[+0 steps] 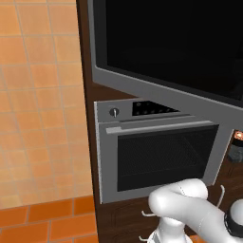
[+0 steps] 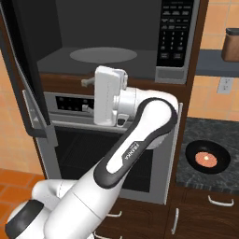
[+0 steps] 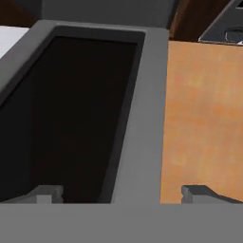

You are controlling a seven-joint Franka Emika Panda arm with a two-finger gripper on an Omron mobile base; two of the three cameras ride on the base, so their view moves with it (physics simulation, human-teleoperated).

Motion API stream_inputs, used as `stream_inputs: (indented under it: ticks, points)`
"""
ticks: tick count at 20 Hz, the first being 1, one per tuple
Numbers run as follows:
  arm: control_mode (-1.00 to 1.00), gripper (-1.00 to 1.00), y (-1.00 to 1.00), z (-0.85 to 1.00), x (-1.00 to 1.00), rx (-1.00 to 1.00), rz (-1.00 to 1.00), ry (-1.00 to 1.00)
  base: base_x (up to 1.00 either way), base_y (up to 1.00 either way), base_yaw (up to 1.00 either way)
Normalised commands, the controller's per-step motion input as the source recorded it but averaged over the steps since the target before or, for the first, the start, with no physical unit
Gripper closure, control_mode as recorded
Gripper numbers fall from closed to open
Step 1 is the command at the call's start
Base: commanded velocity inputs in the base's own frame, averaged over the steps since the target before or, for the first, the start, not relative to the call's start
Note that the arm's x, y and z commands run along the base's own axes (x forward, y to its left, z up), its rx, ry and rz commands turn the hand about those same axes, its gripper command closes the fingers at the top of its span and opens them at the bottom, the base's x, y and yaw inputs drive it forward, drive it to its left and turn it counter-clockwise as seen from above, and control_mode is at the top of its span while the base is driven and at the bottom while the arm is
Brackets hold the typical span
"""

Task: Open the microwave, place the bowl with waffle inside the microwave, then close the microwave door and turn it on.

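The microwave (image 2: 175,32) stands open, its grey cavity and round turntable plate (image 2: 103,55) exposed. The microwave door (image 1: 166,42) is swung out to the left as a big black glass panel edged in grey (image 3: 142,118). My gripper (image 2: 85,95) is open in front of the oven's control strip, just below the cavity, and points left toward the door. In the hand view the door's grey edge runs between my fingertips (image 3: 199,192) without touching them. The black bowl (image 2: 207,158) with the round waffle sits on the dark counter to the right, far from the gripper.
A silver oven (image 1: 156,152) with a mesh window sits directly under the microwave. Brown drawers (image 2: 219,205) with curved handles lie below the counter. A brown container (image 2: 231,44) stands on a shelf at upper right. An orange tiled wall (image 1: 42,95) lies left.
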Motion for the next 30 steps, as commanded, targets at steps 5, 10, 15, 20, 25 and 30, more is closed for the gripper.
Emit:
stream_inputs:
  ticks: [5,10,15,20,25,30]
  points:
    - [-1.0,-1.0,0.72,0.27,-0.52,0.0,0.06,-0.05,0.0,0.0,0.0]
    - [-1.0,-1.0,0.82,0.29,-0.54,0.0,0.02,-0.05,0.0,0.0,0.0]
    - [-1.0,-1.0,0.97,0.22,-0.44,0.0,0.0,-0.01,0.0,0.0,0.0]
    - [-1.0,-1.0,1.0,0.09,-0.3,-0.02,0.0,0.0,0.0,0.0,0.0]
    - [-1.0,-1.0,1.0,0.0,-0.21,-0.07,0.0,0.0,0.0,0.0,0.0]
    - [-1.0,-1.0,1.0,0.0,-0.15,-0.09,0.0,0.0,0.0,0.0,0.0]
